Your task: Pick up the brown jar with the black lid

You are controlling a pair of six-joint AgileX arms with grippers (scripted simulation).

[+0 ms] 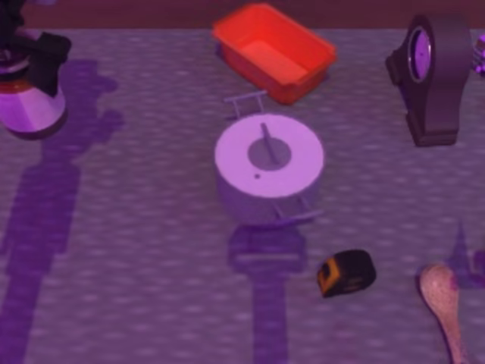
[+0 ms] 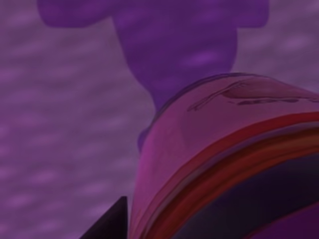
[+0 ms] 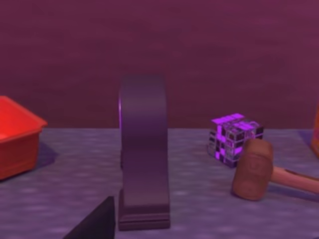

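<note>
Judging from largest to smallest, the purple worktop (image 1: 151, 250) carries a white pot (image 1: 269, 163) at its centre, a red bin (image 1: 274, 49) behind it, a dark clock (image 1: 432, 76) at the right, then a wooden spoon (image 1: 443, 303) and a tape measure (image 1: 346, 273) nearer the front. The brown jar (image 1: 29, 102) sits at the far left corner of the top view, with the left gripper (image 1: 30, 49) closed about its upper part, where the black lid (image 2: 279, 199) is; the jar looks lifted, to judge by its long shadow falling away from it, so the pick seems largely done and only holding it clear is left. The left wrist view shows the jar's label and amber band close up, tilted across the picture, with shadow on the worktop beyond, which the top view cannot resolve. The right gripper (image 3: 94, 221) is out of the top view; whether its fingers are apart I cannot tell. Its wrist view shows a puzzle cube (image 3: 234, 139) and a wooden mallet (image 3: 254, 169) beside the clock.
</note>
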